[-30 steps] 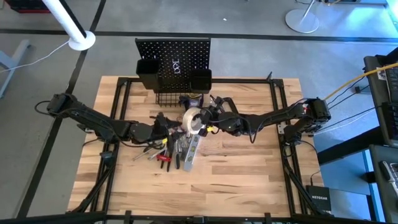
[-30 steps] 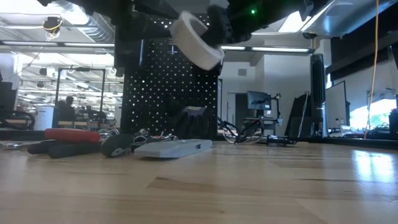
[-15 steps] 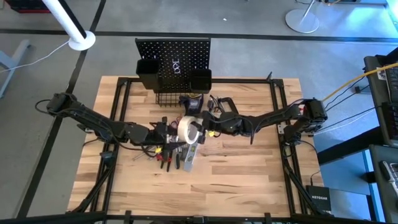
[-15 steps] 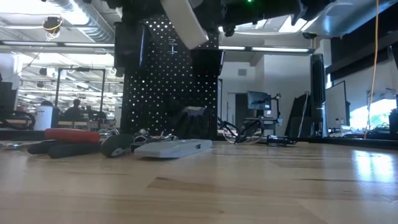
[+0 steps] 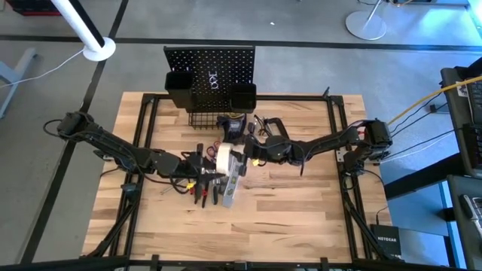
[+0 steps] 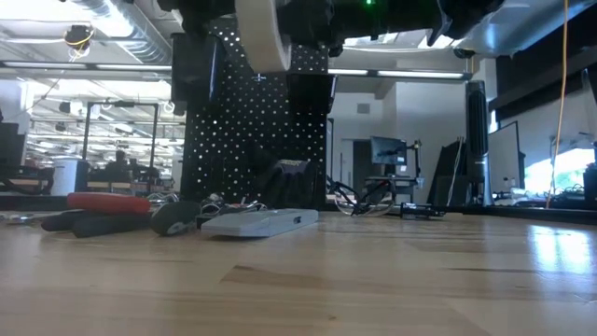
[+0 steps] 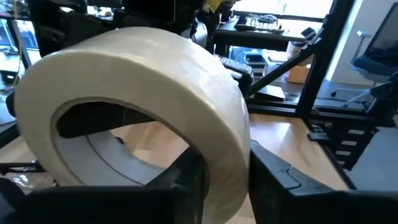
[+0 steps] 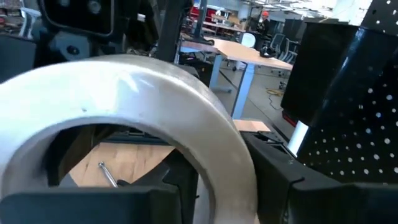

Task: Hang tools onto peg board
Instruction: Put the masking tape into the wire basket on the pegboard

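The pale tape roll (image 5: 224,158) hangs in the air above the tool pile, high in the low view (image 6: 264,33). My left gripper (image 5: 213,162) reaches it from the table's left and my right gripper (image 5: 239,156) from the right; the left is shut on its band and the right is opening. The silver level bar (image 5: 232,185) and red-handled pliers (image 5: 199,193) lie flat on the table below. The black peg board (image 5: 209,69) stands upright at the far edge. My left gripper (image 7: 224,180) has the roll's band (image 7: 221,155) between its fingers, one finger (image 7: 186,183) inside the ring and one (image 7: 280,183) outside. It comes about level from the table's left. The roll is clear of the table, standing on edge. My right gripper (image 8: 230,180) has the roll's band (image 8: 227,149) between its fingers, one finger (image 8: 180,183) inside the ring and one (image 8: 283,183) outside. It comes about level from the table's right, at the side opposite the left gripper. The roll is lifted clear.
Black bins (image 5: 242,96) and a wire basket (image 5: 205,119) hang on the peg board's front. A black clamp (image 5: 268,125) and dark tools (image 5: 233,123) lie near the basket. Bare wood lies toward the near edge (image 5: 248,226).
My right gripper has carried the tape roll up and toward the table's left and near edge, turning it from tilted to standing on edge. My left gripper has gone toward the table's near edge and met the roll. The tools on the table have stayed put.
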